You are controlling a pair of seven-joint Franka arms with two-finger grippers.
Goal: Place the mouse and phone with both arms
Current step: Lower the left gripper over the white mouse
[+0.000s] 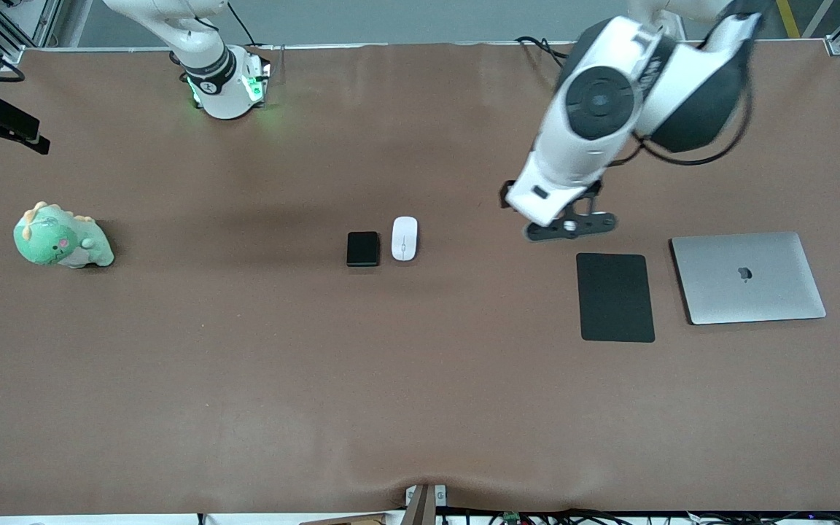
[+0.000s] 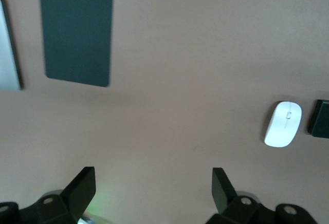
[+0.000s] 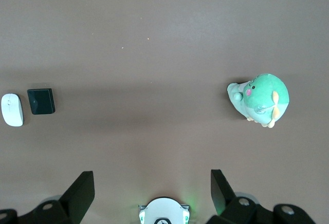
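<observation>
2 grippers are in play, both with jaws spread wide and nothing between them.

the left gripper hangs over bare table, just off the edge of the mouse pad that faces the robot bases. its fingers frame only brown surface in the left wrist view. the right gripper is at the far left edge of the front view; its wrist view looks straight down over its own green-lit base, so that arm waits high above its mount.

from the left gripper, the mouse lies toward the right arm's end of the table, well apart, at about the same depth as the gripper. the phone lies touching or just beside the mouse, 1 place further toward the right arm's end. both rest flat on the table, not yet lifted.

the mouse's long axis runs from the bases toward the front camera, square to the line joining the 2 items. judged from this, the left arm is the nearer to the mouse and the right arm is the likelier one for the phone. the coming move for the left gripper looks like a sideways travel toward the right arm's end, then a descent with the jaws across the mouse's short width.

a green plush toy sits well apart at the right arm's end; a silver laptop lies beside the mouse pad.
</observation>
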